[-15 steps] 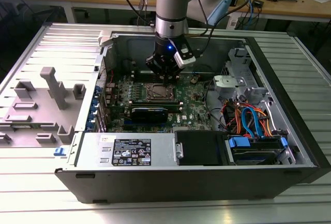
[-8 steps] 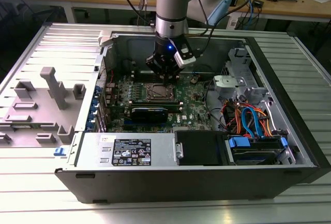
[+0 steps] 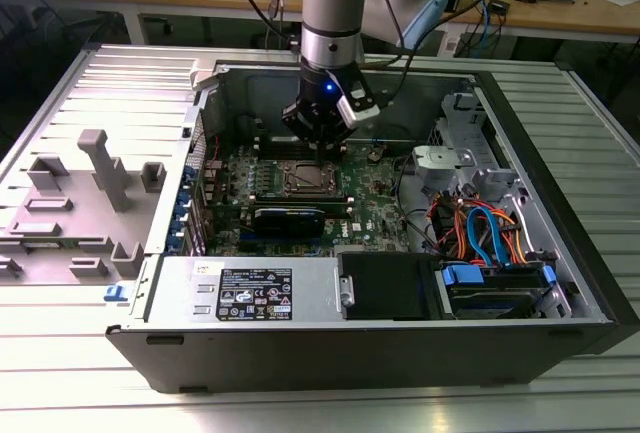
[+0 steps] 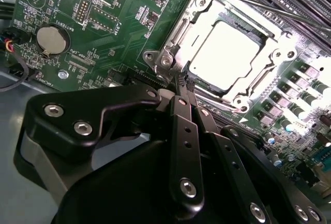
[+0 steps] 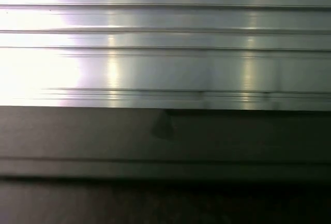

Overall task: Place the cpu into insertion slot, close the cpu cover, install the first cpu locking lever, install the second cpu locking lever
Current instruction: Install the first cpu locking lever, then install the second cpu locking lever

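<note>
Black gripper point(image 4: 182, 81), fingers pressed together and holding nothing, at the corner of the silvery windowed cpu cover point(image 4: 170, 48) closed over the silvery square cpu point(image 4: 225, 48); lever locking appears underway, demanding a precise push

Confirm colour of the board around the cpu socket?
Green. The board shows best in the second wrist view, with the silvery cpu cover closed on it.

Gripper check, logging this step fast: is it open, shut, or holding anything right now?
Gripper: shut, fingers pressed together, holding nothing, tips at the edge of the cpu cover closed over the cpu.
</note>
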